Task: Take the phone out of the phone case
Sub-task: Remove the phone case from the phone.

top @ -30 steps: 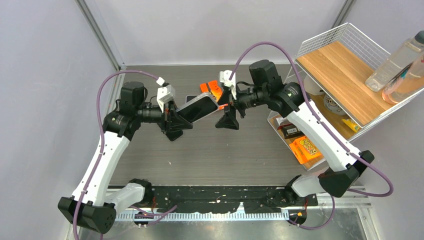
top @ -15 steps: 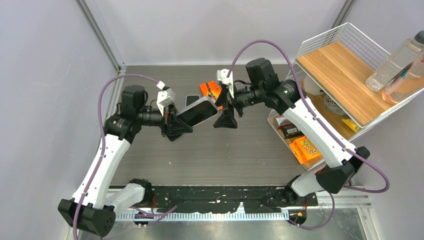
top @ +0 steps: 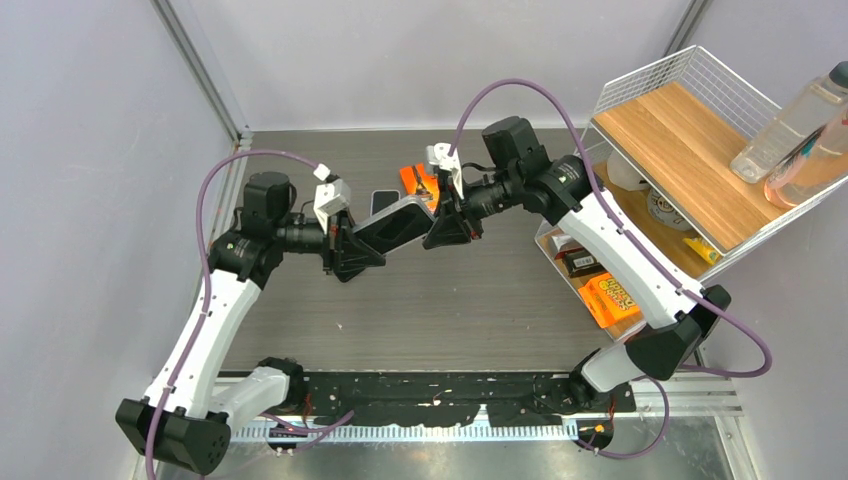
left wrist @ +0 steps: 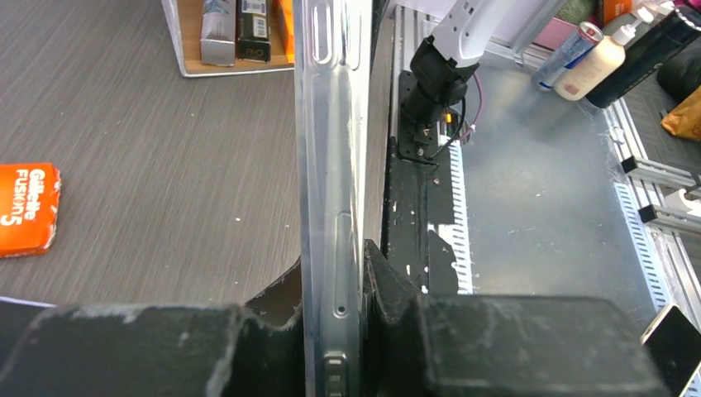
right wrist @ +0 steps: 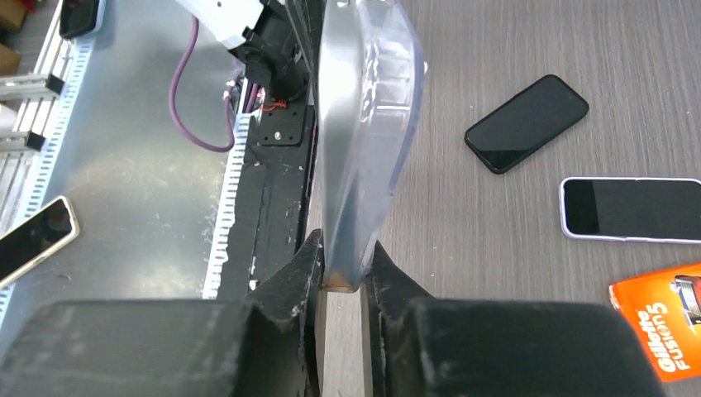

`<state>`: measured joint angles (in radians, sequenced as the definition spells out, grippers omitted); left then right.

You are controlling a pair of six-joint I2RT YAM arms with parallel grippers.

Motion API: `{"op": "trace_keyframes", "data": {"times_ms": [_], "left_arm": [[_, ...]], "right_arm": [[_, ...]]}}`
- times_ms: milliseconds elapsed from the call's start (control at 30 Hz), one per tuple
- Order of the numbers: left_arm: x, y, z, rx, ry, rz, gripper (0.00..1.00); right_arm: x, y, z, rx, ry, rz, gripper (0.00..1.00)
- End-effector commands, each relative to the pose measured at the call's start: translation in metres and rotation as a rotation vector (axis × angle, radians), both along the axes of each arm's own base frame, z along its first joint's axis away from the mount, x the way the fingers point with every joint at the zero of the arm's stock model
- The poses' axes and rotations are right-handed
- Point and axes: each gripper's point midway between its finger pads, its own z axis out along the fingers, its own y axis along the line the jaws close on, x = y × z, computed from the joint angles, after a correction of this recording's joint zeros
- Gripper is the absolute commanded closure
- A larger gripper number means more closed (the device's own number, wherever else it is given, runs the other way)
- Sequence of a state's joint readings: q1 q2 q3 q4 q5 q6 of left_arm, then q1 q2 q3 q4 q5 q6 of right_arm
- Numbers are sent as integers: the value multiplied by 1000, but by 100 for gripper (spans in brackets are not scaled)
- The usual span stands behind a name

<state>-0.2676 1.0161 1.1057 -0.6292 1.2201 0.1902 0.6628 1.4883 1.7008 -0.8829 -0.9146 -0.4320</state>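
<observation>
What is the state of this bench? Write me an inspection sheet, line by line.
Surface: dark wood-grain table, arms bolted at its near edge.
Job's things: phone, inside its clear phone case, held off the table between both arms.
Clutter: orange razor pack, black phone and white-edged phone lying flat, tray of small boxes at right.
Grippers: left gripper shut on phone; right gripper shut on phone case's end.
Cables: purple cable loops above each arm, clear of the phone.
Surroundings: wire shelf with bottles at right; grey walls.
</observation>
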Motion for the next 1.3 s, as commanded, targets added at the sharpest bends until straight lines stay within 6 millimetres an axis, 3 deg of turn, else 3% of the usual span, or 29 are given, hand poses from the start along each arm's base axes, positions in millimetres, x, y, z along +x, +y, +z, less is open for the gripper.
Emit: {"op": "trace_keyframes", "data": {"times_ms": [0, 167, 333, 467, 567, 933, 1267], "left_arm": [[-18, -5, 22, -87, -95, -122, 100], [-30, -8, 14, -120, -101, -214, 100], [-43, -11, -10, -93, -140, -273, 100], [-68, -13, -34, 14, -142, -375, 100], [-79, -16, -41, 39, -135, -445, 100], [-86, -28, -53, 83, -216, -481, 100], [-94, -28, -66, 128, -217, -515, 100]], "right_arm": [[-6, -2, 20, 41, -94, 53, 91], [-16, -10, 19, 49, -226, 112, 94], [-22, -18, 21, 44, -350, 158, 95], [-32, -25, 20, 31, -448, 237, 95], [-37, -27, 20, 24, -508, 277, 94], [-45, -29, 21, -15, -617, 347, 95], [-41, -28, 23, -30, -646, 347, 95]]}}
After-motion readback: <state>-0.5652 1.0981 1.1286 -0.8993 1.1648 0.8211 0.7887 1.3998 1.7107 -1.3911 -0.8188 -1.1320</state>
